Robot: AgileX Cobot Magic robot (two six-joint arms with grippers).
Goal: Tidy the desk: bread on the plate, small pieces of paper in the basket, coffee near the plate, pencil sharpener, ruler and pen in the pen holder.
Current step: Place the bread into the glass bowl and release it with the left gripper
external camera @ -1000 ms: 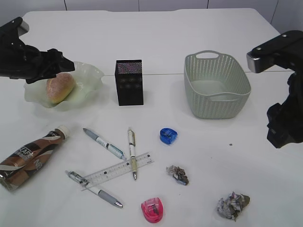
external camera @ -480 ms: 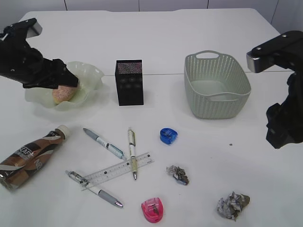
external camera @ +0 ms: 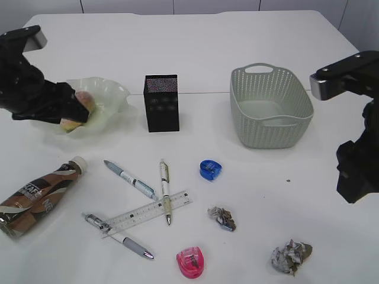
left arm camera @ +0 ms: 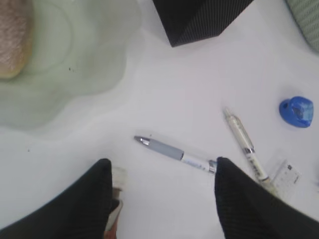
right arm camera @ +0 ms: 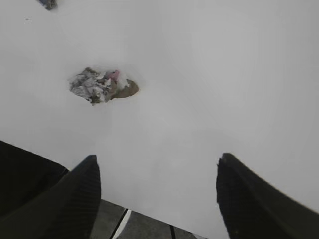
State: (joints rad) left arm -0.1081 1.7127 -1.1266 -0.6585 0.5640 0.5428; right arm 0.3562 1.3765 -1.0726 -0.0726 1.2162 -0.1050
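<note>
Bread: it lay in the plate at the far left of the desk, partly hidden behind the left arm in the exterior view.
Plate: pale green glass with a wavy rim, standing left of the pen holder, apart from it.
Left gripper: it was above the desk near the plate; the two black fingers stood wide apart and held nothing.
Coffee: the bottle lay on its side at the near left, cap pointing to the far side.
Pens: one grey-and-white pen and one cream pen lay in the middle; a third pen lay nearer.
Ruler: clear, it lay across the third pen, and the cream pen lay over it.
Pencil sharpeners: a blue one right of the pens, a pink one at the near edge.
Paper: a small crumpled piece in the middle, a bigger one at the near right.
Basket: it stood at the far right; no paper could be seen inside it.
Right gripper: it was above bare desk, its fingers wide apart with nothing between them; the bigger crumpled paper lay beyond them.
</note>
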